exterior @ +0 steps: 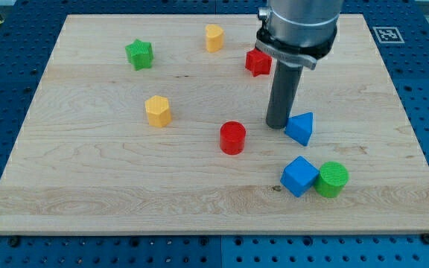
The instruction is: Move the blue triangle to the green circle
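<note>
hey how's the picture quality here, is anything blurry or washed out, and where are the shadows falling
Camera view: sharp across the board, lighting soft and even, no strong glare on the wood. Camera view: shadows are faint and short, tucked at the blocks' bases, as under the red cylinder. Camera view: my tip is crisp beside the blue triangle; the arm's top is cropped by the view's top edge.
</note>
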{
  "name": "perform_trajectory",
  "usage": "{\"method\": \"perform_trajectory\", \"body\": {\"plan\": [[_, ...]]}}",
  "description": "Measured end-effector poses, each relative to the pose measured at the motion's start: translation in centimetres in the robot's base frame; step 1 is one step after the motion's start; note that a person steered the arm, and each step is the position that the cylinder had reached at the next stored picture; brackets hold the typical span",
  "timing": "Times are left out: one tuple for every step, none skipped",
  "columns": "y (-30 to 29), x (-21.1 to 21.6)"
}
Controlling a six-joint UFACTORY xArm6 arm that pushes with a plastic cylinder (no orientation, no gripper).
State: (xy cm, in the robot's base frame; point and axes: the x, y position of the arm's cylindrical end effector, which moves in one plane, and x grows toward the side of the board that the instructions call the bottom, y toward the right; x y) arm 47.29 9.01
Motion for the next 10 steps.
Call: {"method": "perform_trajectory", "body": {"plan": [[3.6,2.1],[7.1,2.0],[4.8,0.5],[6.0,-1.4],[9.0,-0.5],[10.2,2.7],[10.3,2.1],[11.9,1.2],[14.7,1.8],[14.7,5.0]]}}
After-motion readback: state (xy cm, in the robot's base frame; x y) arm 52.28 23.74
